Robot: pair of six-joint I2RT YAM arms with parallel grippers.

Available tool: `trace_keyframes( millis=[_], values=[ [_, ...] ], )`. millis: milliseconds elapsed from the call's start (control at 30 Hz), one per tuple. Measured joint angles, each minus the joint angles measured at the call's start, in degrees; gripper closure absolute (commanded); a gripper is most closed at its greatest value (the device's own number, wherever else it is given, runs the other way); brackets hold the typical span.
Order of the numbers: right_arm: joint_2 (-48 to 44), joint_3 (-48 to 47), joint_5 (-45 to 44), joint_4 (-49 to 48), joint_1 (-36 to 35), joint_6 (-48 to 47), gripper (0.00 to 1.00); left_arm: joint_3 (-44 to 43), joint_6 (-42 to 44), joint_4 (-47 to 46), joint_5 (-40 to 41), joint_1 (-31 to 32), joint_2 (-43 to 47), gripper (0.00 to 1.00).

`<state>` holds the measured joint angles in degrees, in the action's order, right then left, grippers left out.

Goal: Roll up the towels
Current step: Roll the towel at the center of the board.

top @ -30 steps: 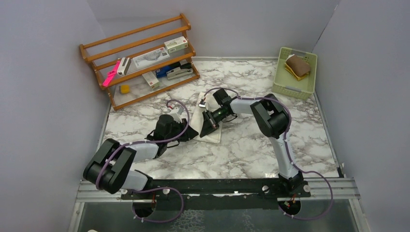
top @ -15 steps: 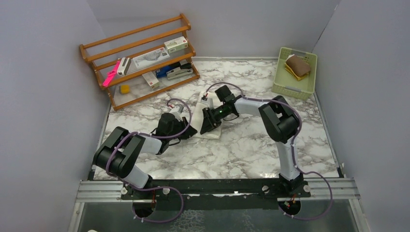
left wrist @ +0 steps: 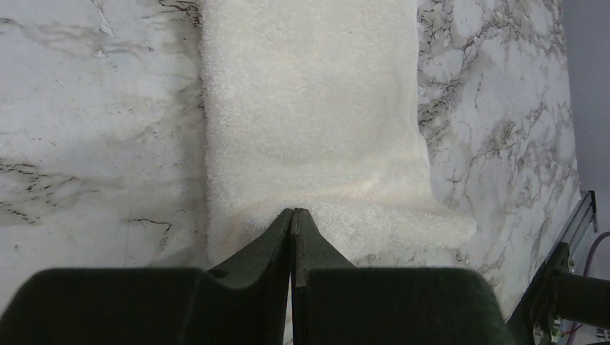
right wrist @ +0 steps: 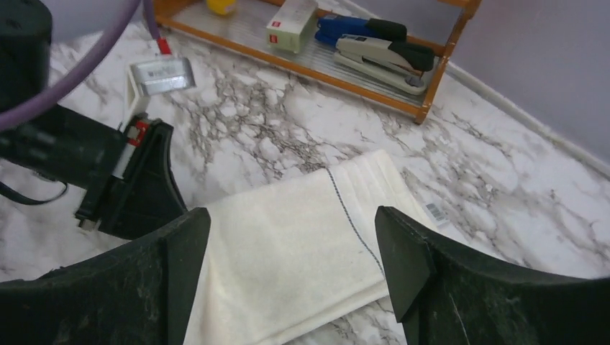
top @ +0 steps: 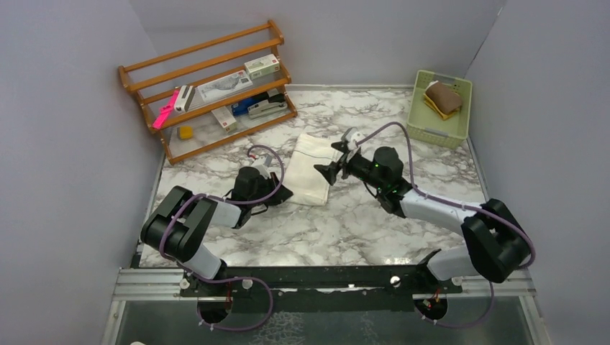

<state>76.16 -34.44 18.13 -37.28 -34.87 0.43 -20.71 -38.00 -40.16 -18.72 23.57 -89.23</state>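
Top external: the cream towel (top: 309,178) lies flat just in front of the wooden rack (top: 208,86). My left gripper (left wrist: 292,210) is closed, tips on the towel's edge farthest from the rack. My right gripper (right wrist: 288,223) is spread wide beside it. The mustard towel (top: 444,98) sits in the basket (top: 437,134), well right of the rack.

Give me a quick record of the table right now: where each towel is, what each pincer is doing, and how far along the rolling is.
cream towel: flat, folded, mid-table, unrolled
mustard-and-brown towel: in the green basket, far right corner
left pincer: shut, tips at the cream towel's near edge
right pincer: open, raised beside the cream towel's right edge
rolling: not begun on the cream towel
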Motion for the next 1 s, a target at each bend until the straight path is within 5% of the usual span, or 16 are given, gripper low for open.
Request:
trace_keyframes(
  millis=[167, 233, 367, 400, 1000],
  values=[
    [4.70, 3.08, -8.37, -3.32, -12.37, -20.15, 0.22, -0.46, -0.07, 0.46, -0.13, -0.11, -0.11, 0.93],
    [5.51, 8.07, -9.53, -6.62, -17.84, -27.63, 0.41, -0.55, -0.09, 0.61, -0.15, -0.11, -0.11, 0.93],
    [7.04, 12.22, -9.64, -7.69, -19.10, -32.72, 0.96, -0.66, -0.09, 0.83, -0.26, -0.15, -0.11, 0.93],
    [7.23, 12.00, -9.51, -7.54, -19.06, -32.89, 0.99, -0.66, -0.09, 0.85, -0.31, -0.20, -0.11, 0.93],
    [24.46, -6.19, -3.19, 4.59, -18.71, -28.22, 0.99, -1.36, -0.07, 0.81, -0.87, -0.33, -0.90, 0.96]
  ],
)
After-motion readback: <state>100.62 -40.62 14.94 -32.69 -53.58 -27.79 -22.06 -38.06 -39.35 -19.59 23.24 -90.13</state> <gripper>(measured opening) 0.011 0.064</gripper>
